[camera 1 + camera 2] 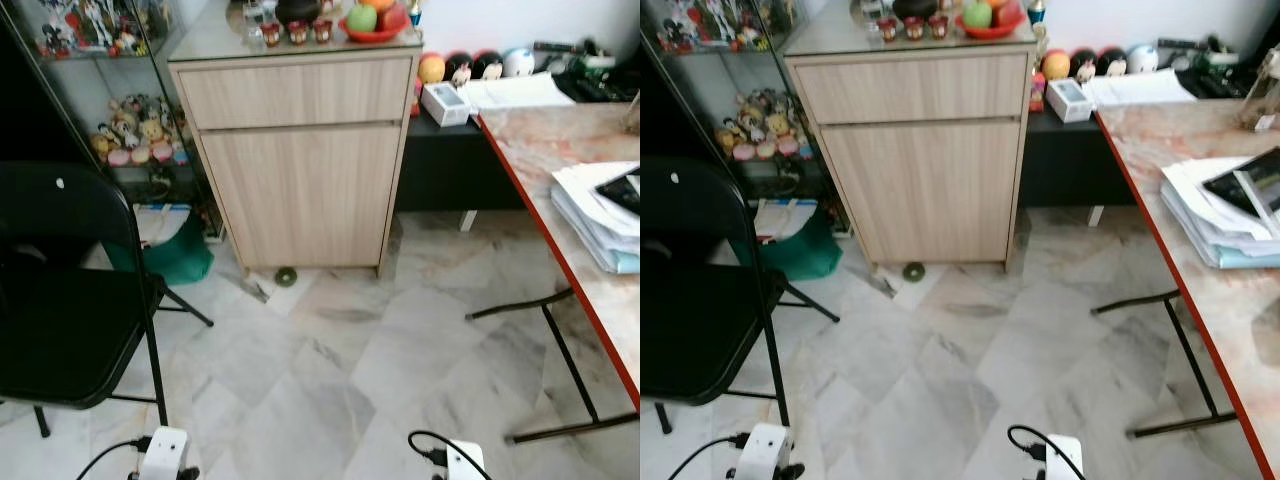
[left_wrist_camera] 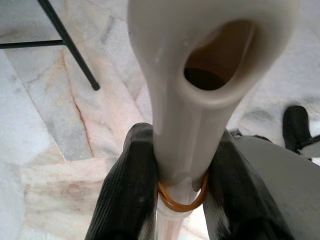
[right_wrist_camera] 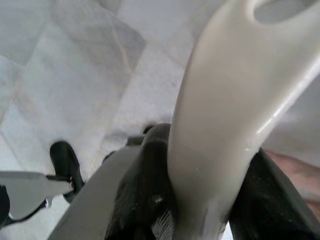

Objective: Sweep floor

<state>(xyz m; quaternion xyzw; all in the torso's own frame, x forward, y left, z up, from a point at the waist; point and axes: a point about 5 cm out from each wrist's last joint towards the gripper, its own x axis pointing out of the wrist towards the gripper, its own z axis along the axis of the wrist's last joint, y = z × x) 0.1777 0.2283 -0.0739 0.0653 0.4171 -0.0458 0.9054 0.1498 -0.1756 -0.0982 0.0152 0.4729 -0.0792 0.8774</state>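
My left gripper (image 2: 180,150) is shut on a cream plastic handle (image 2: 200,60) that has an oval hanging hole and an orange rubber band lower down. Around a second cream handle (image 3: 225,100) my right gripper (image 3: 210,165) is shut as well. What hangs at the ends of the handles is hidden. The grey marble floor (image 1: 330,380) stretches ahead. A small green round thing (image 1: 286,276) lies on it at the foot of the wooden cabinet (image 1: 300,170), beside a dark scrap (image 1: 256,290). Both white wrists (image 1: 165,452) (image 1: 462,462) sit at the lower edge of the eye views.
A black folding chair (image 1: 60,300) stands close on the left. A red-edged table (image 1: 560,150) with stacked papers runs along the right, its black legs (image 1: 565,350) on the floor. A green bag (image 1: 175,255) and a glass shelf of figurines (image 1: 130,130) are at back left.
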